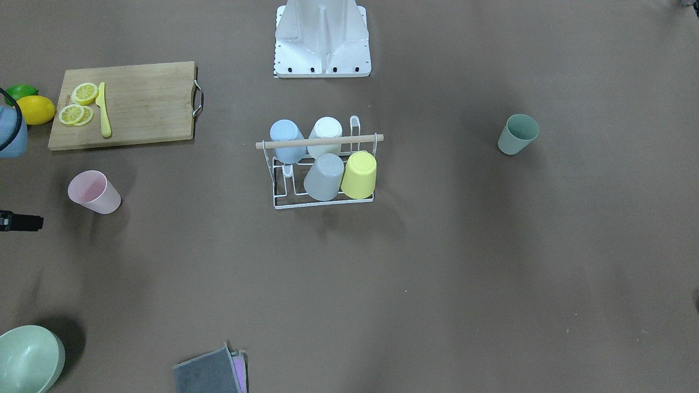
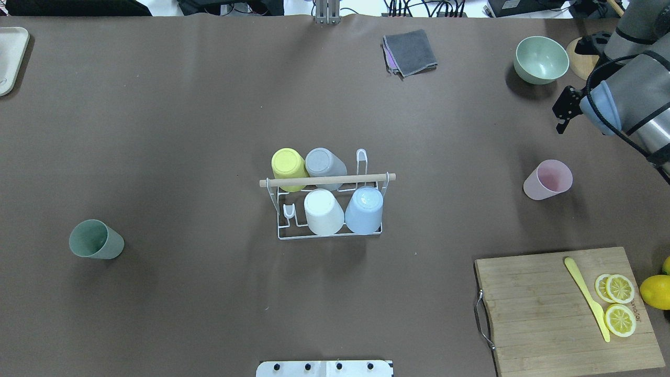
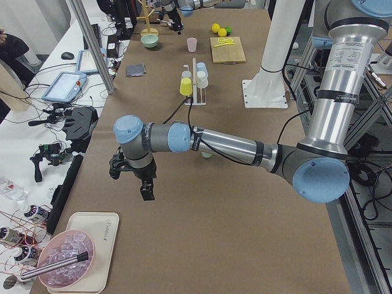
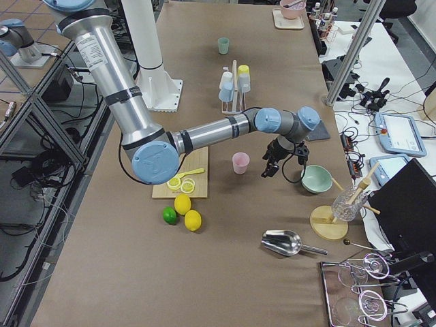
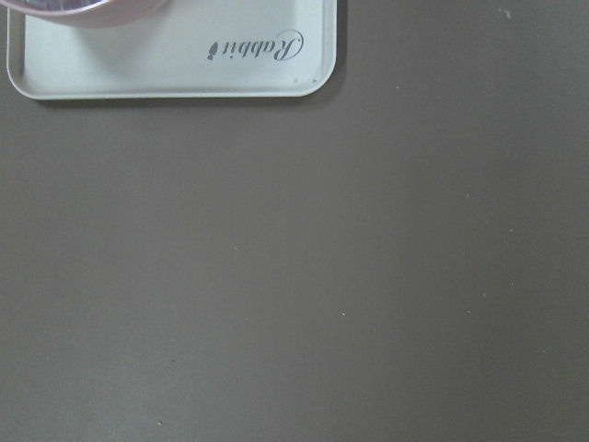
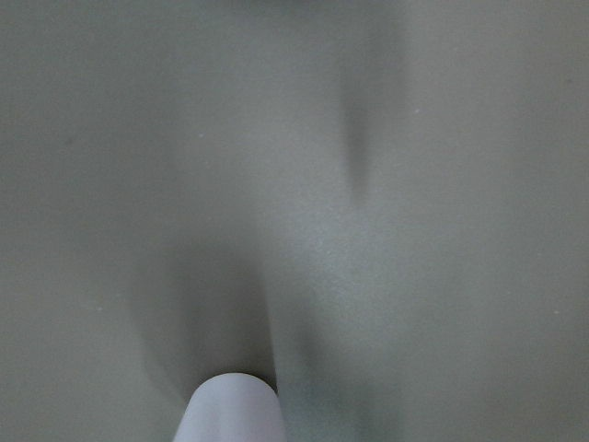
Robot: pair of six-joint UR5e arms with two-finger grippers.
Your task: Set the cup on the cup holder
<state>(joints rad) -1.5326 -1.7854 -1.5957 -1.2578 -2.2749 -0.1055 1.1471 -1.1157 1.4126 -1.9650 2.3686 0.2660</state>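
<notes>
The white wire cup holder (image 2: 282, 230) with a wooden rod handle stands mid-table and carries yellow (image 2: 288, 166), grey (image 2: 324, 165), white (image 2: 323, 211) and blue (image 2: 364, 209) cups upside down. One prong at each end is bare. A pink cup (image 2: 547, 179) stands upright on my right side. A green cup (image 2: 96, 239) stands upright on my left side. My right gripper (image 2: 562, 123) hovers just beyond the pink cup, empty, with fingers apart in the exterior right view (image 4: 271, 169). My left gripper (image 3: 131, 184) hangs above bare table near a tray; I cannot tell whether it is open.
A wooden cutting board (image 2: 549, 309) with lemon slices and a yellow knife (image 2: 586, 298) lies at my near right, with a lemon (image 2: 655, 291) beside it. A green bowl (image 2: 540, 59) and a grey cloth (image 2: 410, 51) lie at the far side. A white tray (image 5: 175, 55) lies at the far left.
</notes>
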